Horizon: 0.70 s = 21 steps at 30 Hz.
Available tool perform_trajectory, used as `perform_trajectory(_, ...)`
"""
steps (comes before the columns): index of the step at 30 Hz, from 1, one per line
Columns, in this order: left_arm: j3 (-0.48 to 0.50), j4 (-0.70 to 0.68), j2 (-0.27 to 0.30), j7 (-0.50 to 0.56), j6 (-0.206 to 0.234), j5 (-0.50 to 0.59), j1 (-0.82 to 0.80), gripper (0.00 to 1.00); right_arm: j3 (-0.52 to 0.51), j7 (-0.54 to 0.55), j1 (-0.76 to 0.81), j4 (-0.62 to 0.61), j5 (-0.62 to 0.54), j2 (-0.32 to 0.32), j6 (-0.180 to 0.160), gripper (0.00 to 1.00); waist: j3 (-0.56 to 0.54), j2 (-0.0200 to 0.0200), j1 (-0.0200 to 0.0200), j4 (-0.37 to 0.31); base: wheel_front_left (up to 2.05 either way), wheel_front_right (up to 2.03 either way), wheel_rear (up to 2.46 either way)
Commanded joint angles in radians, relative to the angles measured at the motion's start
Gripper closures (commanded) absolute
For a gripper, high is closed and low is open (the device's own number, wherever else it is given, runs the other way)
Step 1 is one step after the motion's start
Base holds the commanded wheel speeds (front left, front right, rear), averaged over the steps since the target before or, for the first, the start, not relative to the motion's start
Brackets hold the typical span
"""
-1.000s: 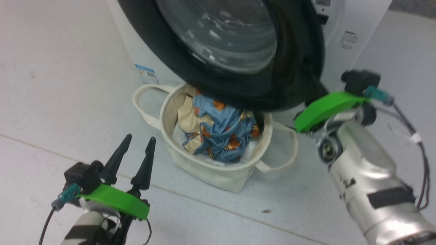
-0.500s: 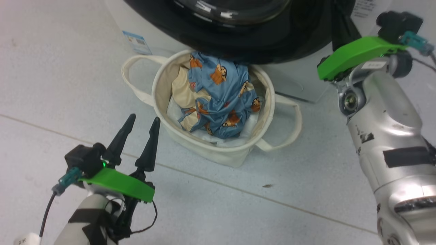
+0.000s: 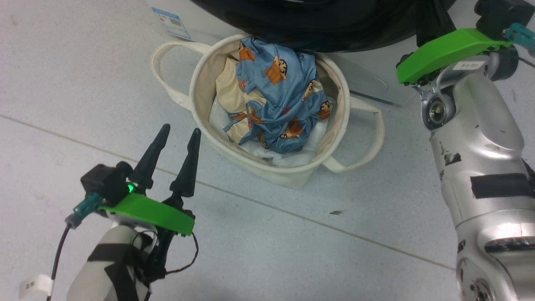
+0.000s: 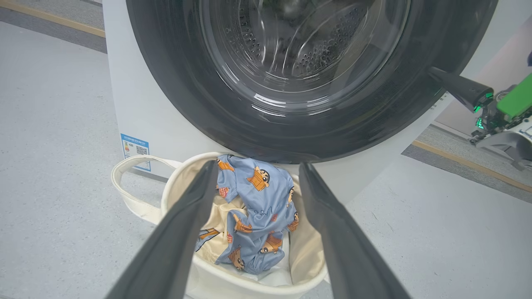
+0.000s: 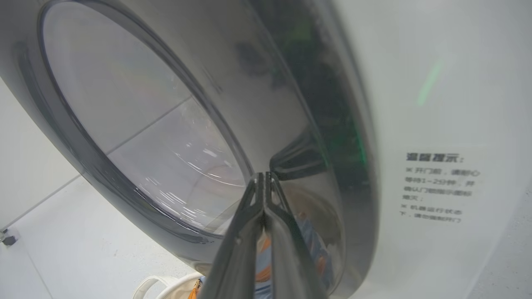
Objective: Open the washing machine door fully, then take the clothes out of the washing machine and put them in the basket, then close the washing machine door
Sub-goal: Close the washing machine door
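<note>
Lying in the basket [image 3: 271, 171], clothes [image 3: 284, 92] sit below the door [image 3: 334, 21].

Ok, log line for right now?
clothes in basket | door looks shut | left jaws open, empty | right jaws shut, tips on door rim

Head camera downward, wrist cameras toward door [image 4: 166, 83] (basket [image 3: 271, 173] shared)
</note>
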Motion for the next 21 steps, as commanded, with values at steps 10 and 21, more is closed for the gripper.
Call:
perform_trajectory(10, 0.053, -0.018, 0.032, -0.012, -0.006, -0.001, 0.003, 0.00, 0.012, -0.010, 0.012, -0.044, 0.012, -0.013, -0.011, 0.00, -0.070, 0.0000, 0.0000, -0.013, 0.00, 0.00, 0.00)
perform_trajectory(21, 0.156, -0.011, 0.103, -0.012, -0.006, 0.000, 0.122, 0.00, 0.112, -0.010, 0.278, -0.203, 0.098, -0.013, -0.011, 0.00, -0.277, 0.0000, 0.0000, -0.093, 0.00, 0.00, 0.00)
